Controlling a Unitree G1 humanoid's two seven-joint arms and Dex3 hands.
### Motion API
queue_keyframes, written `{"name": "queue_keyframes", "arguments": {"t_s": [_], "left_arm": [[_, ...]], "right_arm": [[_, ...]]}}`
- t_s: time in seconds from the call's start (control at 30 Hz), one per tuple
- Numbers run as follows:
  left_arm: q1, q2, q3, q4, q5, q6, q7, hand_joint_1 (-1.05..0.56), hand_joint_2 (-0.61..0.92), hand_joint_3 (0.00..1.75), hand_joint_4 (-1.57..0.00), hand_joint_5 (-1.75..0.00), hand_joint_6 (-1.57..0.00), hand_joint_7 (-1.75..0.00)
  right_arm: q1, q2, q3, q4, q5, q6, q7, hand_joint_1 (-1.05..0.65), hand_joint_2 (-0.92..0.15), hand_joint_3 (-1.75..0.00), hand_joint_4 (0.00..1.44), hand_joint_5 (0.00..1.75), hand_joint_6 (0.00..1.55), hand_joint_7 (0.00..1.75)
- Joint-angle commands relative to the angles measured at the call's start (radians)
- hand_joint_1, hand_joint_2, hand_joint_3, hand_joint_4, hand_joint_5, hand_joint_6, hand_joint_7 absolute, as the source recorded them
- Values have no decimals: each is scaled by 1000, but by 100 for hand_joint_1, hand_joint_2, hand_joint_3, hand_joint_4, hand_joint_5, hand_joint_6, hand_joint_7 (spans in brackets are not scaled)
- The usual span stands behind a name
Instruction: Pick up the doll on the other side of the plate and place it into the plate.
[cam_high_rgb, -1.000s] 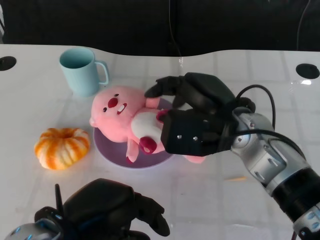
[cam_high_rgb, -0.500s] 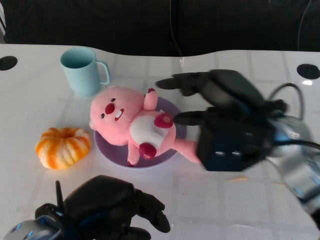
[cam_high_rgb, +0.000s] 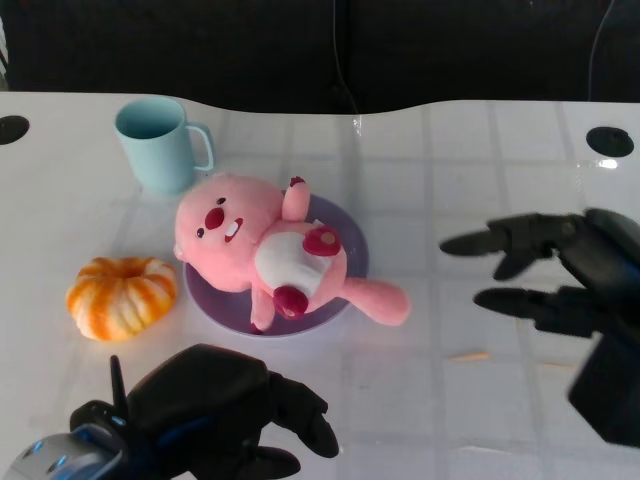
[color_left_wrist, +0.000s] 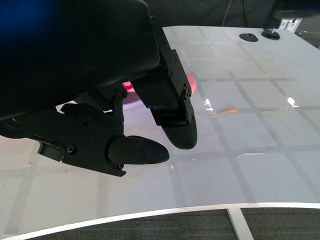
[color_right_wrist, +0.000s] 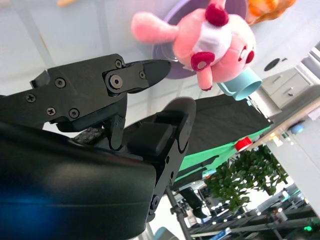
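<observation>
Head view — doll (cam_high_rgb: 262, 250) on plate (cam_high_rgb: 345, 245), mug (cam_high_rgb: 158, 143) behind, pumpkin (cam_high_rgb: 120, 296) beside; right hand (cam_high_rgb: 560, 285) fingers spread; left apparently curled.

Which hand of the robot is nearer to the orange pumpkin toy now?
The left hand. It sits just in front of the pumpkin toy, on the robot's side of it. The right hand is far across the table, beyond the doll and plate.
</observation>
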Motion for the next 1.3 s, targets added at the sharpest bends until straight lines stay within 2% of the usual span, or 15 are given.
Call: {"name": "queue_keyframes", "arguments": {"t_s": [0.03, 0.17, 0.2, 0.33, 0.43, 0.47, 0.57, 0.73, 1.3], "left_arm": [[-1, 14, 7, 3, 5, 5, 3, -27, 92, 30, -78, -119, -93, -30], [-2, 15, 14, 10, -3, -9, 16, -25, 92, 28, -78, -129, -94, -30], [-3, 17, 16, 14, -6, -14, 18, -24, 92, 28, -78, -131, -94, -30], [-8, 25, 28, 30, -17, -22, 14, -24, 92, 28, -75, -133, -94, -30], [-8, 33, 36, 39, -23, -27, 12, -25, 92, 29, -74, -132, -94, -30], [-7, 36, 38, 42, -23, -30, 13, -25, 92, 30, -74, -132, -94, -30], [-3, 41, 44, 56, -33, -54, 25, -25, 92, 29, -75, -131, -95, -30], [3, 43, 50, 58, -38, -53, 16, -26, 92, 30, -74, -129, -95, -30], [0, 52, 56, 75, -54, -71, 25, -24, 92, 28, -76, -129, -96, -32]], "right_arm": [[84, -32, -45, -98, 31, 34, 33, -14, -90, -9, 79, 109, 103, 25], [176, -33, -78, -173, 54, 77, 61, -5, -90, -10, 86, 113, 111, 31], [194, -31, -83, -183, 63, 85, 67, -2, -89, -17, 87, 119, 112, 37], [244, -24, -95, -206, 92, 107, 83, 8, -50, -104, 92, 134, 99, 86], [265, -8, -89, -191, 109, 100, 71, 11, -36, -133, 91, 154, 92, 118], [268, -5, -83, -182, 103, 93, 65, 11, -33, -137, 90, 159, 90, 125], [273, -1, -68, -163, 84, 82, 50, 7, -32, -139, 88, 172, 85, 136], [261, -12, -40, -131, 34, 82, 42, 2, -34, -135, 92, 175, 82, 148], [230, -17, -10, -99, -41, 87, 45, -5, -31, -140, 89, 175, 80, 149]]}}
